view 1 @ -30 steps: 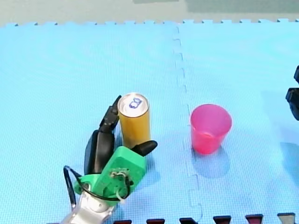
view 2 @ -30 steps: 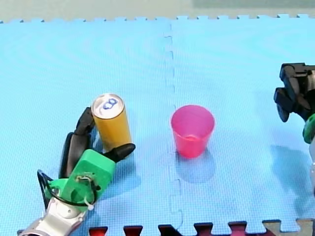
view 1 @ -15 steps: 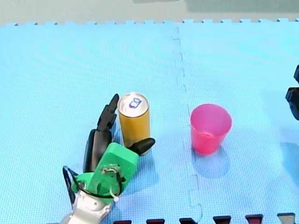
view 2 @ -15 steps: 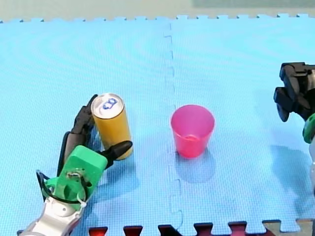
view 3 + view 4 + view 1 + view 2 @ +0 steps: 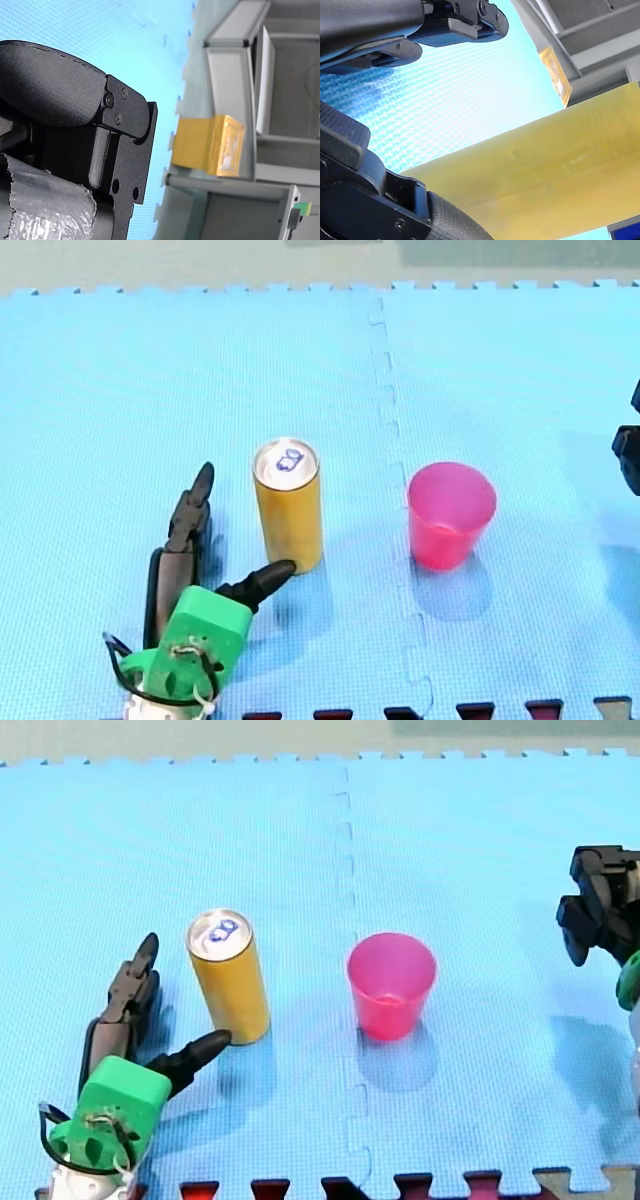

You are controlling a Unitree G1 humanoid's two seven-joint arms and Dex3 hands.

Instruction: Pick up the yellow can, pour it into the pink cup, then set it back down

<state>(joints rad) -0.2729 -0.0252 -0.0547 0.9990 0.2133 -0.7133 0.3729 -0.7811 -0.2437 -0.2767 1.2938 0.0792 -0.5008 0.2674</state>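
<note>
The yellow can [image 5: 288, 502] stands upright on the blue foam mat [image 5: 300, 370], left of the middle. The pink cup [image 5: 450, 515] stands upright to its right, about a can's width away. My left hand [image 5: 238, 530] is at the lower left, beside the can and holding nothing; its thumb tip [image 5: 272, 577] lies near the can's base without gripping it. In the second wrist view, the can's yellow side [image 5: 545, 175] shows close to black fingers [image 5: 380, 30]. My right hand [image 5: 598, 910] hangs at the right edge, away from both objects.
A jigsaw seam [image 5: 392, 440] runs through the mat between can and cup. The mat's toothed far edge [image 5: 300, 287] meets a grey floor. Beyond that edge, the first wrist view shows a metal frame [image 5: 232, 100] and a yellow box [image 5: 207, 145].
My left hand has let go of the can and drawn back toward the lower left. The can stays upright in place. The cup and right hand have not moved.
</note>
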